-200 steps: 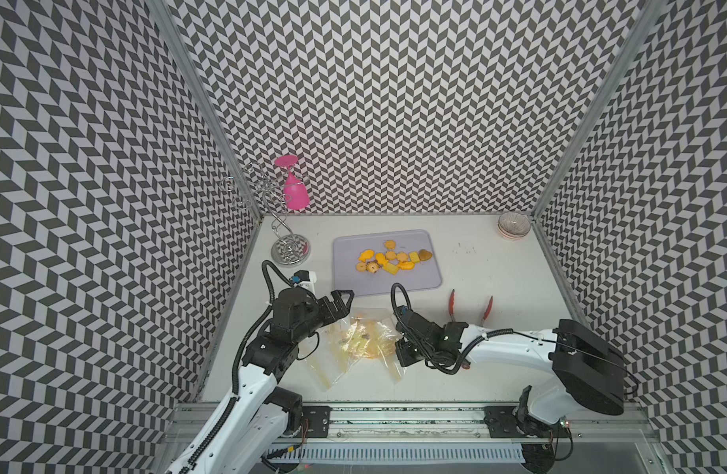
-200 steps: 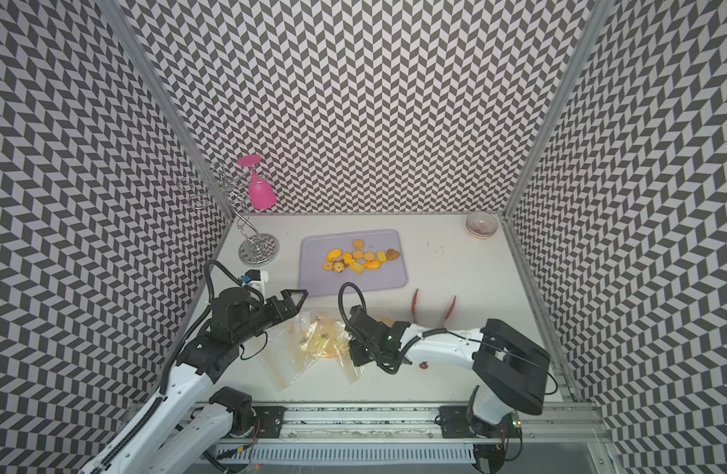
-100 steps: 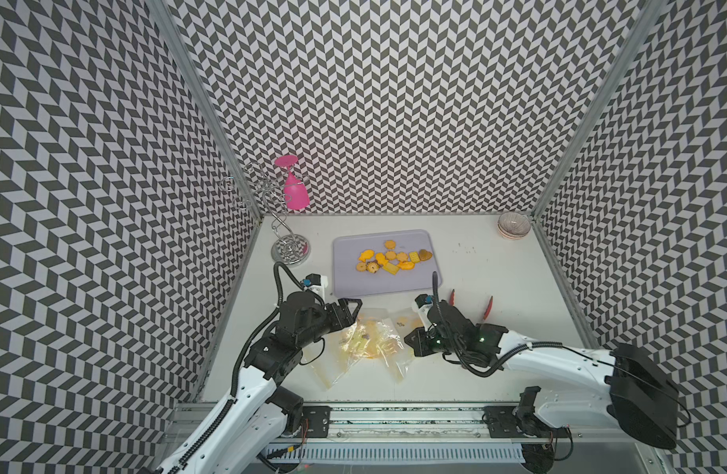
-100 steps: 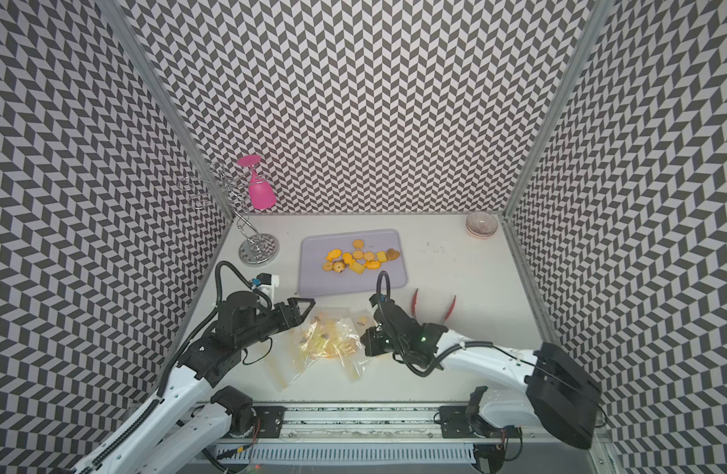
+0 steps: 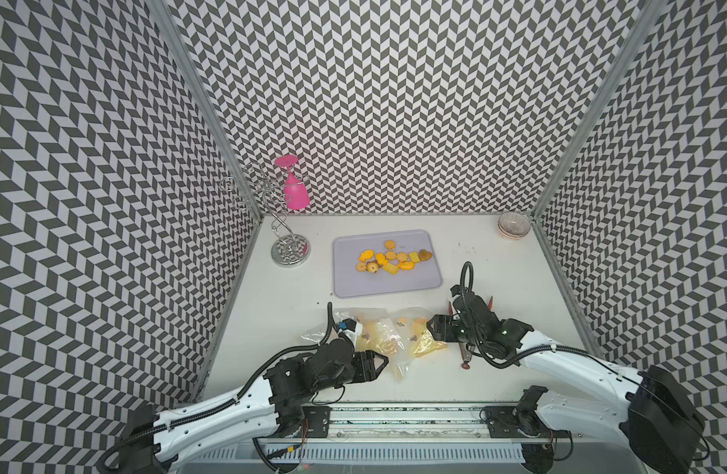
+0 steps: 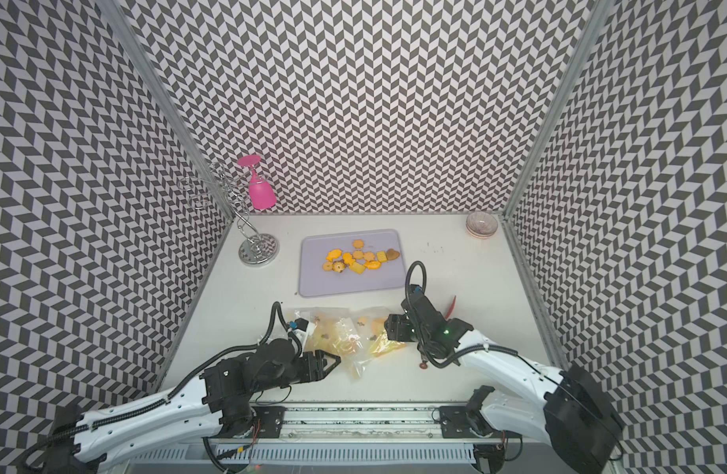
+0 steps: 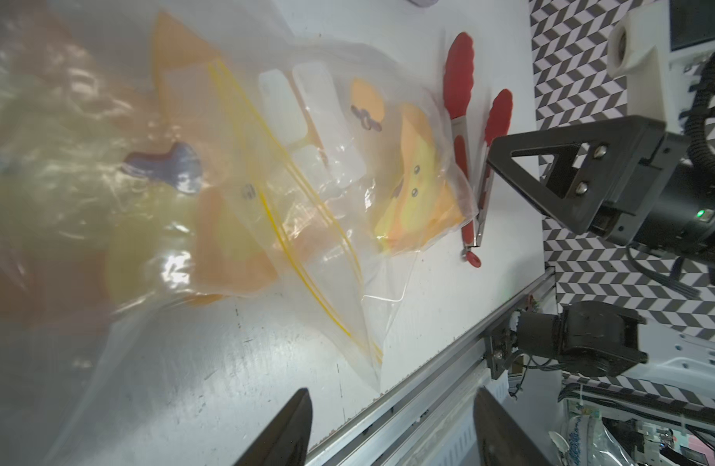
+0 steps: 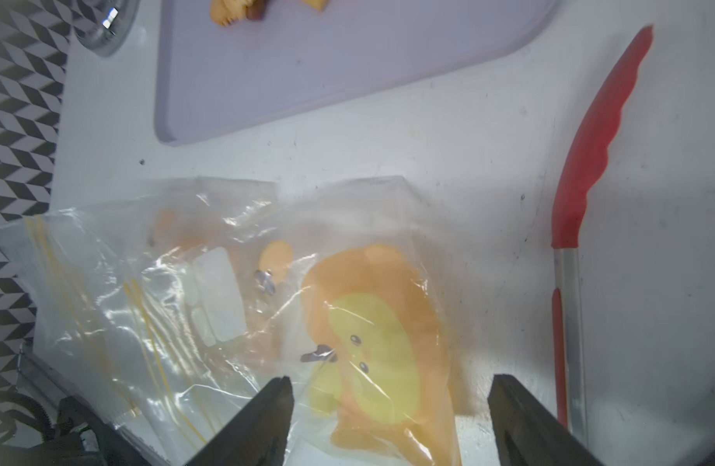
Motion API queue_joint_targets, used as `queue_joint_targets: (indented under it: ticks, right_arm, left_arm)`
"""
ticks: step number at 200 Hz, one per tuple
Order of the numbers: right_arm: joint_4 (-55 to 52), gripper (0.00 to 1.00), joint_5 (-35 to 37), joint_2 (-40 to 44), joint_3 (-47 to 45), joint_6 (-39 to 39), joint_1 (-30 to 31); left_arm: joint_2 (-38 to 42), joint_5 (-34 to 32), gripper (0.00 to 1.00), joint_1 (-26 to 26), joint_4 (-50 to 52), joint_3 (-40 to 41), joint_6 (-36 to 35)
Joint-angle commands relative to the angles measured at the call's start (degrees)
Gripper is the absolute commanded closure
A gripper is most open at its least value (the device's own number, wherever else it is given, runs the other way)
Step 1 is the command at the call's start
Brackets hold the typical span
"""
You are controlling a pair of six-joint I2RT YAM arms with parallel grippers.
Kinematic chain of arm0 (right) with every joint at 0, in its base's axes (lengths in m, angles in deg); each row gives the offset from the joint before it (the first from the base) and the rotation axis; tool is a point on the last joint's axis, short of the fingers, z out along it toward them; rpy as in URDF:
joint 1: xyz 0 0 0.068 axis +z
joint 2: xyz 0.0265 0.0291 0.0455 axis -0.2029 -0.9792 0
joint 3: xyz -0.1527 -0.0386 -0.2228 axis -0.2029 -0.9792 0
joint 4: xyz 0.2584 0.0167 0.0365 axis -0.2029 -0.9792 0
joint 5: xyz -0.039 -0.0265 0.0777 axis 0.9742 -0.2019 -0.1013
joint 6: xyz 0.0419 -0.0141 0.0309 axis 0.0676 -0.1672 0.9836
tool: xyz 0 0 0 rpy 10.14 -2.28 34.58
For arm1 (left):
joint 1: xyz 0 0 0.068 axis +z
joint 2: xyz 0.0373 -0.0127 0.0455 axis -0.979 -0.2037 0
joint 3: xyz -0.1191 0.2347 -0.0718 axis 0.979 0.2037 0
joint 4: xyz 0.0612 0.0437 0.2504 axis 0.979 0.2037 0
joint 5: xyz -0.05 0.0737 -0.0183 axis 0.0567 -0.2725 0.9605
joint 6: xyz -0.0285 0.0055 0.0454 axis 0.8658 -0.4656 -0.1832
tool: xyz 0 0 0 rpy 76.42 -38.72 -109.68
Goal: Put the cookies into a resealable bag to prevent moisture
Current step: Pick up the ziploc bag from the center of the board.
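while left end effector (image 7: 391, 397) and right end effector (image 8: 391, 381) gape open, scalloped cookies (image 5: 390, 260) dot the smooth tray (image 5: 353, 285).

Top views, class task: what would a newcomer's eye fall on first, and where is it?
The yellow-orange cookies clustered on the lavender tray mid-table stand out first. Next, the pink wine glass hanging upside down on the chrome rack in the far left corner, then the crumpled clear resealable bags near the front.

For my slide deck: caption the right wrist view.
Open right hand over a clear printed bag, red tongs alongside, cookies on the lilac tray beyond.
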Motion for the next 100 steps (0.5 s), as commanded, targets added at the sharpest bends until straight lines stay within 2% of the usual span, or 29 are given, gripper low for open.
queue_joint_targets:
  ticks: [1, 22, 60, 100]
  right_arm:
    - [4.39, 0.21, -9.14, -4.77, -0.37, -3.17, -2.59]
    - [5.83, 0.32, -12.59, -9.22, -0.68, -4.06, -3.76]
    - [7.33, 0.68, -11.71, -9.91, -3.19, -1.94, -6.09]
    - [8.70, 0.81, -14.63, -9.98, -5.72, -2.32, -8.80]
  left_arm:
    - [-0.83, -3.58, 0.39, -0.90, -3.96, 0.69, 4.58]
    - [0.33, -3.85, 0.40, -0.89, -3.95, 2.42, 6.20]
    - [2.49, -5.92, 0.44, -0.73, -1.97, 4.27, 8.72]
    - [0.63, -5.16, 0.45, 1.14, -7.13, 5.13, 7.90]
